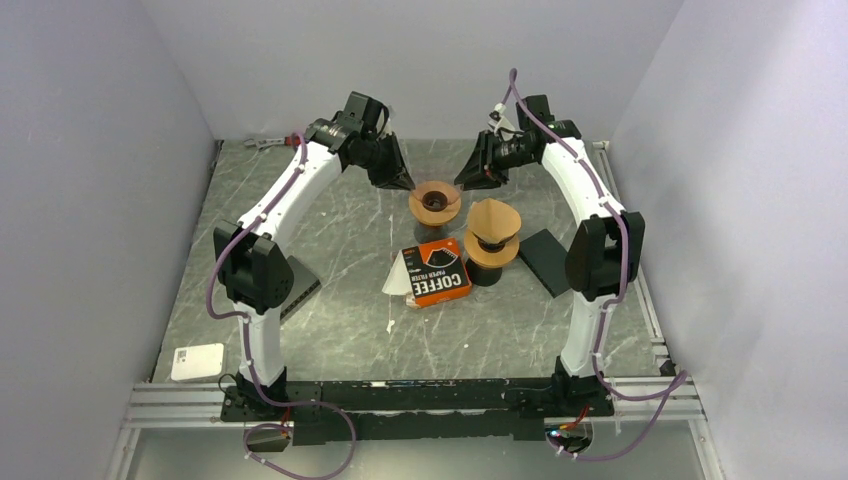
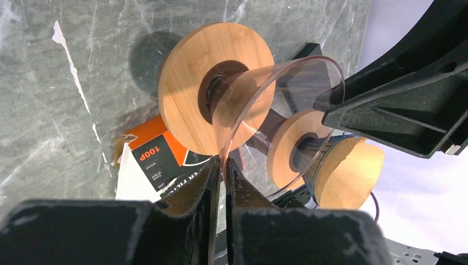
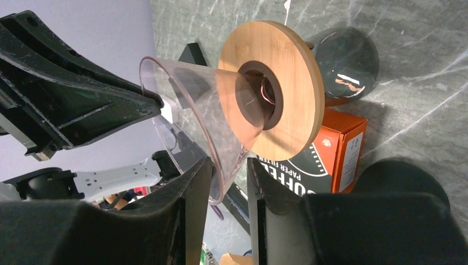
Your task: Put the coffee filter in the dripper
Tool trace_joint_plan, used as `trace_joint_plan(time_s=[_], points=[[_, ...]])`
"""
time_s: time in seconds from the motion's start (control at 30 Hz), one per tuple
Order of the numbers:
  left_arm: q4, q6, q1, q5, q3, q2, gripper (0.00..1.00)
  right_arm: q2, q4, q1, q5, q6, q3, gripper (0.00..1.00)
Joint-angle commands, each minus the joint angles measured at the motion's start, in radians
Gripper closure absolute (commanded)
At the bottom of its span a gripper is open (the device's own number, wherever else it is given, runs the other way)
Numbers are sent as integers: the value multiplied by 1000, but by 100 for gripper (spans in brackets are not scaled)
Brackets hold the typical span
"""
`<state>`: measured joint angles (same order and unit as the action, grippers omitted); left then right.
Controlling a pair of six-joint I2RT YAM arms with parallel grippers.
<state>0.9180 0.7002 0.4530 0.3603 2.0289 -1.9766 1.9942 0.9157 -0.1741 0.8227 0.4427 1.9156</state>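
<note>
Shows a clear plastic cone dripper with a round wooden collar (image 1: 435, 203) standing on a grey marbled table (image 1: 330, 330) between 2 robot arms. Has the left gripper (image 2: 223, 165) pinched tight on the cone's rim, and the right gripper (image 3: 229, 163) part open, fingers straddling the opposite rim with a gap on 1 side. Places the brown paper coffee filter (image 1: 493, 222) atop a 2nd wooden-collared dripper (image 1: 492, 255) just right of the first one, beside an orange and black filter box (image 1: 438, 272).
</note>
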Motion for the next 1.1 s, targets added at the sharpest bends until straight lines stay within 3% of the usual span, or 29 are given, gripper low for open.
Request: trace_joint_plan(time_s=[0.0,0.3,0.6,1.07], points=[[8,7,4,-2,6,-10,89,17,-4,-10,18,-24,16,68],[36,17,4,-21,27,-32,92,65,49,-18,-2,-31,54,75],[26,31,4,-12,41,-46,83,125,151,-21,-42,-55,114,78],[42,33,4,-25,21,-53,89,163,212,-33,-64,-73,157,76]])
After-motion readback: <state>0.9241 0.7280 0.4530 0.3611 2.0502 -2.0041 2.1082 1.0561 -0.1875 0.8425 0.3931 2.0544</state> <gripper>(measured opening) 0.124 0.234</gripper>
